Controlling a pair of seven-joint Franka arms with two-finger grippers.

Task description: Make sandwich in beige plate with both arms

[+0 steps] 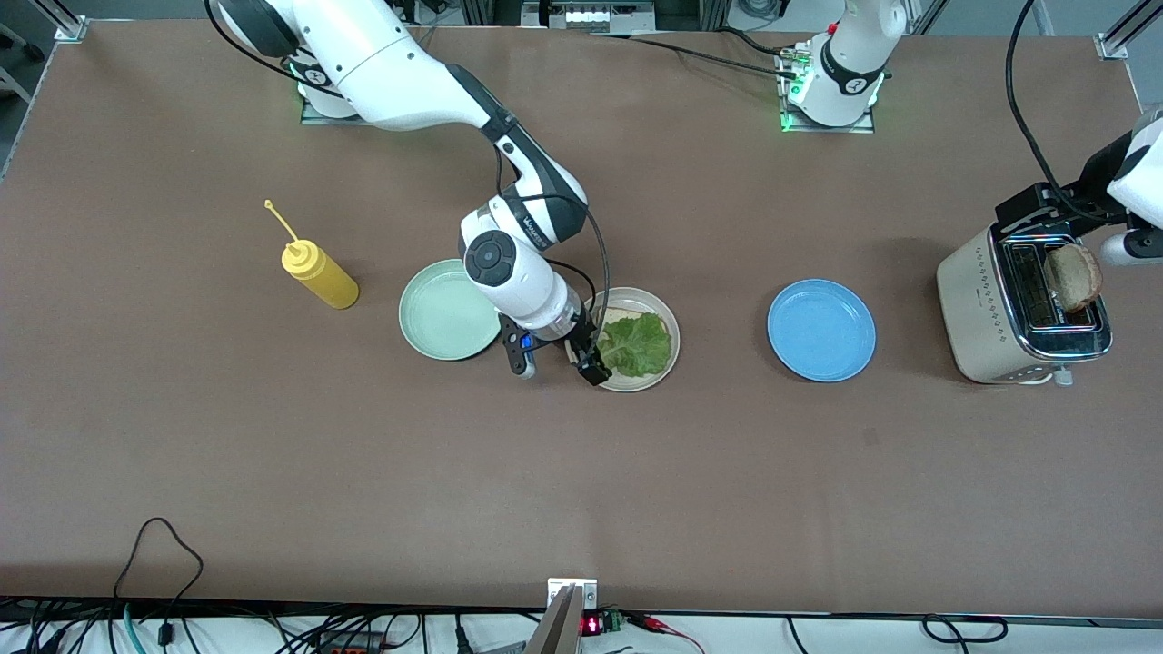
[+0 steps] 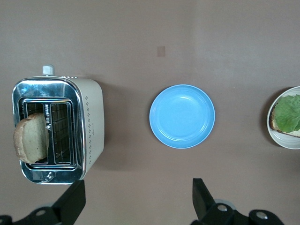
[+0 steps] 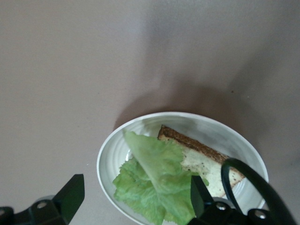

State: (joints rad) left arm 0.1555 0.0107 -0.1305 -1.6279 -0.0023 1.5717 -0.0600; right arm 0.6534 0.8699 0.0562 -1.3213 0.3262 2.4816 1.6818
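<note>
1. The brown bench [image 1: 273, 454] carries everything, with both arm bases along its top edge in the front view.
2. The right arm [image 1: 400, 73] reaches down the middle. Its elbow and wrist cover part of the mint-green plate [image 1: 445, 313] and the near rim of the beige plate [image 1: 650, 300], so from the front you barely see any bread there.
3. The left arm [image 1: 1136, 173] is off at its own end of the bench, over the toaster [image 1: 986, 313].
4. That toaster is cream and chrome, with one bread slice [image 1: 1074, 277] sticking up out of a slot. The left wrist view shows both slots and the second one looks empty.
5. The blue plate [image 1: 821, 329] sits between toaster and beige plate, nothing on it.
6. The beige plate holds a bread slice [image 3: 206, 157] with a lettuce leaf [image 3: 154, 180] lying on top. The right wrist view shows the crust and crumb clearly, which the front view mostly hides.
7. The yellow squeeze bottle [image 1: 318, 272] lies tipped over toward the right arm's end, well apart from the plates.
8. The right gripper [image 1: 559, 359] hangs low over the beige plate's edge, jaws spread wide, holding nothing, lettuce lying free between them.
9. The left gripper [image 2: 138, 201] has jaws wide apart too, gripping nothing, over bare bench beside the toaster.
</note>
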